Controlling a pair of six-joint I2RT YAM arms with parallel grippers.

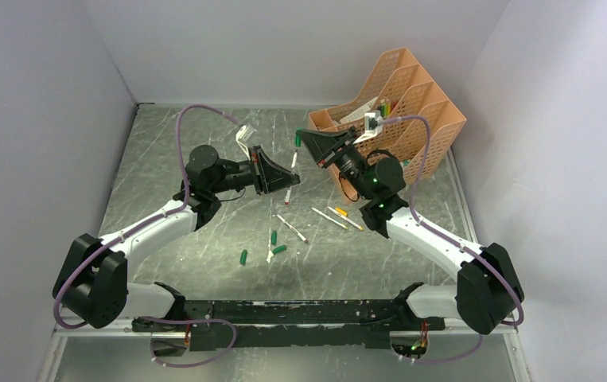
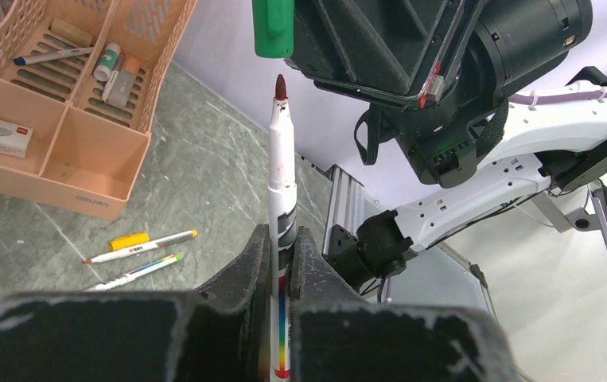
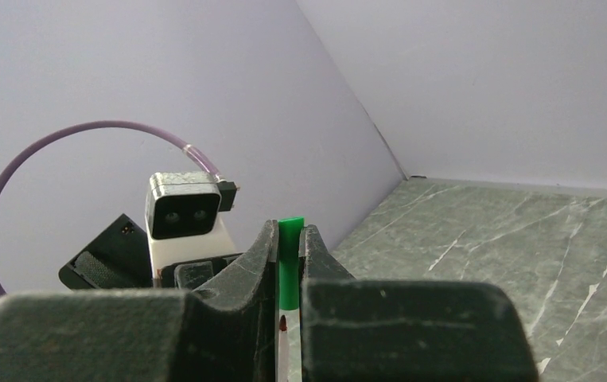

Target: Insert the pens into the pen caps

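Observation:
My left gripper (image 1: 290,178) (image 2: 282,239) is shut on a white pen (image 1: 291,169) (image 2: 282,159) that stands upright between the fingers, dark red tip up. Just above that tip hangs a green pen cap (image 1: 297,141) (image 2: 273,28) (image 3: 289,263), with my right gripper (image 1: 301,137) (image 3: 288,235) shut on it. A small gap separates tip and cap mouth, and the cap sits slightly left of the tip in the left wrist view. More pens (image 1: 292,228) (image 1: 329,218) and three green pen caps (image 1: 243,257) (image 1: 274,237) (image 1: 279,249) lie on the table.
An orange desk organiser (image 1: 423,119) (image 2: 85,159) with stationery stands at the back right, close behind the right arm. A yellow-orange piece (image 1: 341,212) lies beside the loose pens. Grey walls close in the left, back and right sides.

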